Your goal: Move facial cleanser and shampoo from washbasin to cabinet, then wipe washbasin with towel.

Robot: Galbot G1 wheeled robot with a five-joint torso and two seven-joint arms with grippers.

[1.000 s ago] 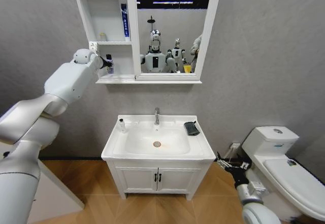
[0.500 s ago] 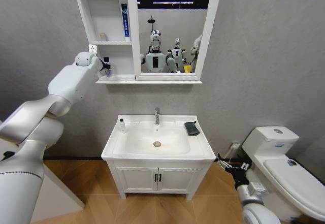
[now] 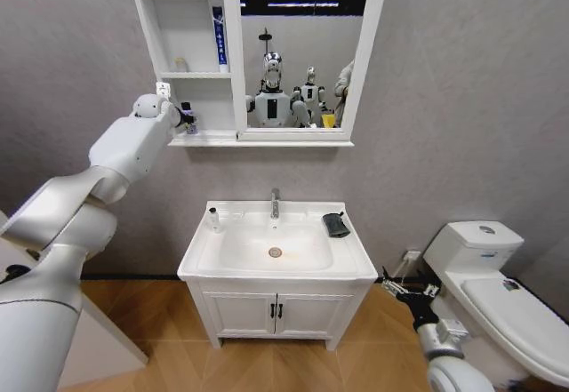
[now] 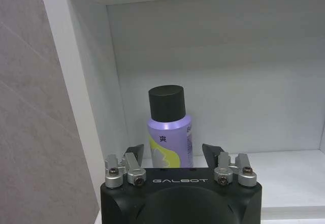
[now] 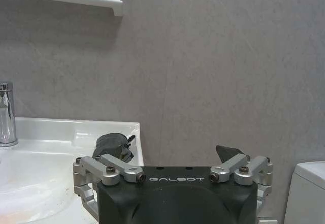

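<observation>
Left gripper (image 4: 170, 155), jaws spread beside the purple bottle (image 4: 169, 132) on the cabinet shelf (image 4: 284, 168); withdraw straight, avoiding contact. Right gripper (image 5: 175, 155) parked, jaws spread.

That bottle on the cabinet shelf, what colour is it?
The bottle is lilac with a yellow patch and a black cap, clearest in the left wrist view.

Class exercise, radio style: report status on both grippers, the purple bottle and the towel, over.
Left gripper open at the cabinet's lower shelf, fingers astride the purple bottle. Right gripper open, low beside the washbasin. Towel on basin's right rim.
</observation>
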